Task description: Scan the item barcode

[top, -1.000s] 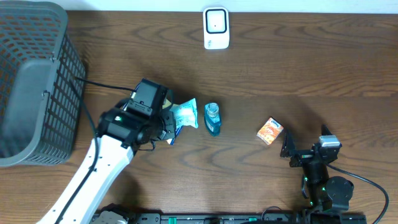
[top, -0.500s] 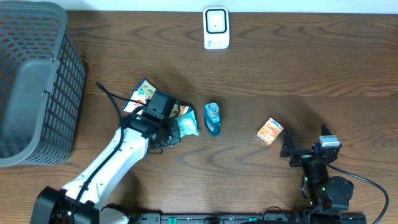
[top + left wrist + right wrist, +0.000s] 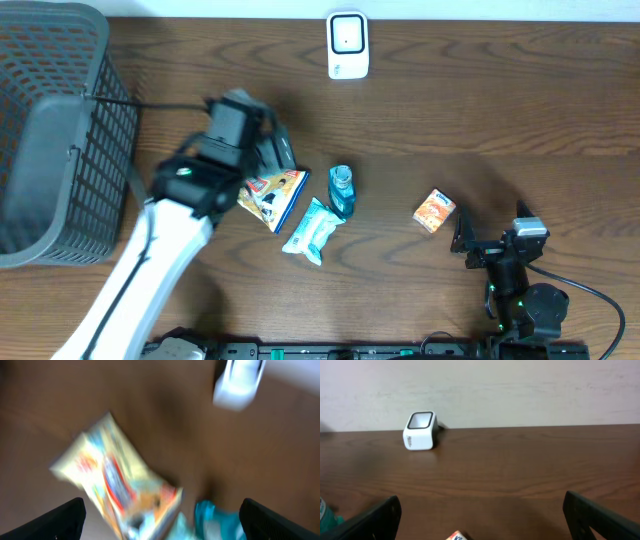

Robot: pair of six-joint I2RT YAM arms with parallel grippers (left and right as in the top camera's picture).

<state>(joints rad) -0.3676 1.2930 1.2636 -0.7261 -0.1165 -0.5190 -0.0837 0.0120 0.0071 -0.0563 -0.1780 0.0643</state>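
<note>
Snack packet (image 3: 112,487) — blurred, perhaps cut off

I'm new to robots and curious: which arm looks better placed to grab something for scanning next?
Probably left. The left gripper, open, hovers beside the yellow packet, nearer the white scanner. The right gripper sits farthest from it, close only to the orange box.
</note>
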